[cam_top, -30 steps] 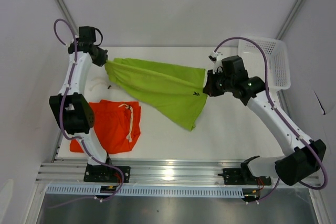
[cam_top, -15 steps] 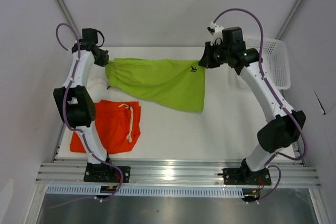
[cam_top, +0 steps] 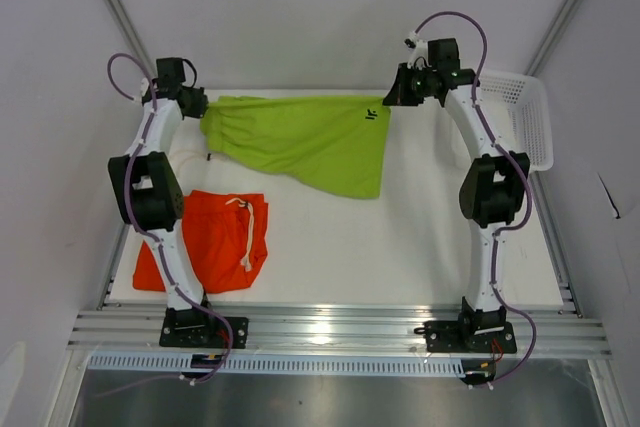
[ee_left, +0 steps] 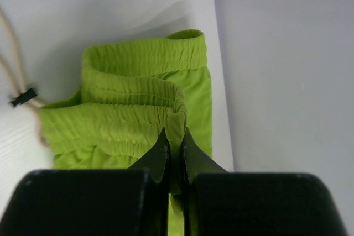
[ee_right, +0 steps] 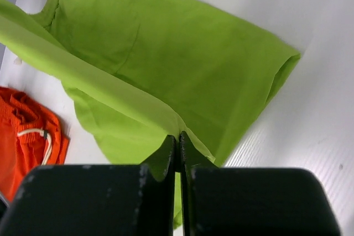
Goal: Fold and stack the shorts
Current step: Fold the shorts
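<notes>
The lime green shorts (cam_top: 305,140) hang stretched across the far edge of the table between both arms. My left gripper (cam_top: 203,112) is shut on their elastic waistband (ee_left: 138,98), which bunches in folds ahead of the fingers (ee_left: 160,147). At the far right my right gripper (cam_top: 388,102) is shut on a leg hem next to a small black logo; the green cloth (ee_right: 177,64) spreads out below it. The orange-red shorts (cam_top: 215,237), with a white drawstring, lie flat at the near left of the table and show again as orange cloth (ee_right: 25,136) in the right wrist view.
A white mesh basket (cam_top: 525,112) stands at the far right edge of the table (cam_top: 400,247). A white cord with a black stopper (ee_left: 22,96) lies on the table left of the waistband. Grey walls close in on the table's far and side edges.
The right arm has carried the green shorts toward the far edge. The right gripper swung back from mid-table, and the cloth now hangs straighter between the two grips.
</notes>
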Available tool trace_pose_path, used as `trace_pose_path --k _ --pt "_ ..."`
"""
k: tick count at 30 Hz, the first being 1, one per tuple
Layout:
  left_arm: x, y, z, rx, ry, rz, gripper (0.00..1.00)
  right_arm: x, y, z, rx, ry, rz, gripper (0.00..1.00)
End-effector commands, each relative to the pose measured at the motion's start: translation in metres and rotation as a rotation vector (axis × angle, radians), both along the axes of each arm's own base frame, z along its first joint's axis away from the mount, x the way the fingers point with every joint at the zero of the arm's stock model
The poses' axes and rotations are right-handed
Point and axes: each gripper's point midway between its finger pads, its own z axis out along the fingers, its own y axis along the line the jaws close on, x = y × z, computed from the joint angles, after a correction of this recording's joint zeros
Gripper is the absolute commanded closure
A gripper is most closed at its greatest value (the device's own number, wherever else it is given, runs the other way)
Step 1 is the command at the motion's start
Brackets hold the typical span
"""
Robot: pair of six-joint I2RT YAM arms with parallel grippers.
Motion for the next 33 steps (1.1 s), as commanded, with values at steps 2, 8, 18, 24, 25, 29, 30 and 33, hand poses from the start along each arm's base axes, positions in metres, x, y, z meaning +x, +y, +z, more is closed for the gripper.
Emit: trace_pose_path --k 2,8,18,24,25,29,30,33 --pt "0.054 0.013 0.022 -0.013 -0.222 0.029 1.00 0.050 -0.017 0.004 0.072 -0.089 -0.049 1.00" --pt "0.107 0.015 0.030 -0.004 -0.458 0.007 0.99 0.110 -0.037 -0.024 0.150 -0.178 -0.150 1.00" --pt "0.145 -0.001 0.048 0.027 -0.609 -0.118 0.01 0.152 -0.067 -0.056 0.087 -0.223 -0.368 0.00" --pt "0.103 -0.001 0.089 0.142 -0.629 -0.147 0.01 0.105 -0.044 -0.042 0.126 -0.196 -0.240 0.07" --pt "0.095 -0.001 0.074 0.145 -0.586 -0.151 0.01 0.093 -0.039 -0.041 0.133 -0.175 -0.215 0.09" --pt "0.065 -0.006 0.078 0.183 -0.554 -0.179 0.01 0.055 0.012 -0.048 0.178 -0.085 -0.083 0.29" --pt "0.056 -0.008 0.100 0.198 -0.587 -0.182 0.01 0.051 0.019 -0.048 0.198 -0.081 -0.069 0.32" --pt "0.030 -0.011 0.092 0.211 -0.550 -0.196 0.01 0.030 0.046 -0.062 0.265 -0.008 -0.022 0.46"
